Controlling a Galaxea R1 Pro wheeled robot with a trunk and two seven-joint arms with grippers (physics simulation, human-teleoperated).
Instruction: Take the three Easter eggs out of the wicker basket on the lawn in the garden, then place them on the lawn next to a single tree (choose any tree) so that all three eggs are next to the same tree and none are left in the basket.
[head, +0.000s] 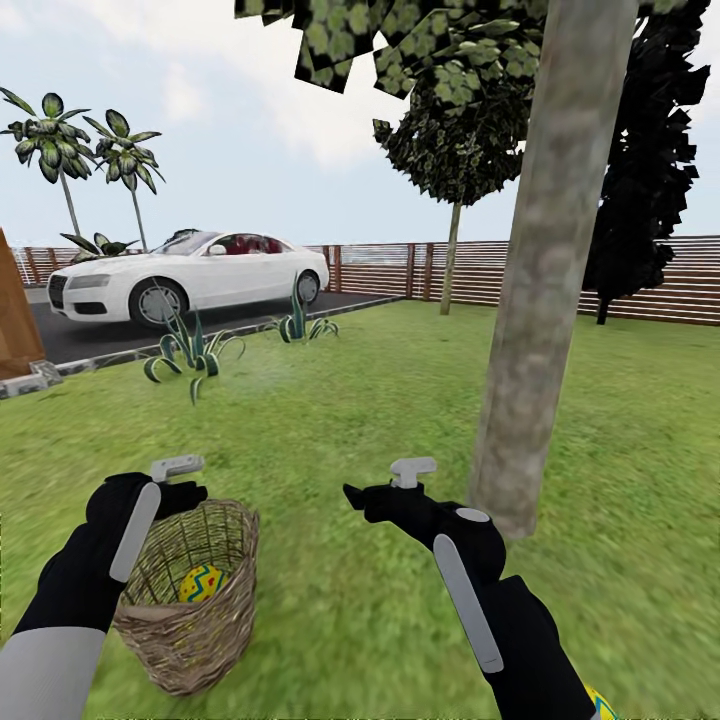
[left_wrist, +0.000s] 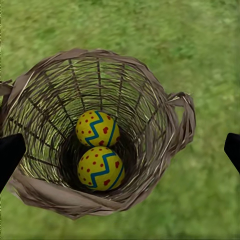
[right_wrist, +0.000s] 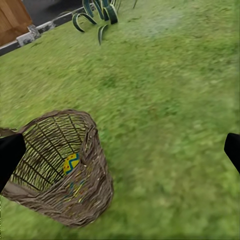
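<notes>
Plainly, scene: a garden lawn (head: 330, 400) with a slatted fence (head: 660, 275) at 12 o'clock and a white car (head: 190, 275) on the driveway toward 10 o'clock.
Basket: the wicker basket (head: 190, 600) stood on the grass at about 8 o'clock from the head camera, mouth up, so its contents could be reached from above.
Eggs: two yellow eggs sat at the bottom, touching, one (left_wrist: 97, 128) beside the other (left_wrist: 101, 168); in the head view just one (head: 201, 582) peeked through the weave.
Third egg: a yellow, dotted sliver (head: 600, 703) at the frame's lower edge near 5 o'clock was probably it, but it was cut off and I could not tell how close to the trunk it lay.
Tree: the thick grey-brown trunk (head: 545, 300) rose at 2 o'clock, close beside the right arm, a likely drop spot.
Left claw: the left claw (left_wrist: 120, 150) hung over the basket mouth, spread wide and empty, seemingly lined up for a reach inside.
Right claw: the right claw (right_wrist: 120, 150) was spread and empty, held between basket and trunk.
Hard to see: both claws' tips were clipped at the wrist pictures' edges.
</notes>
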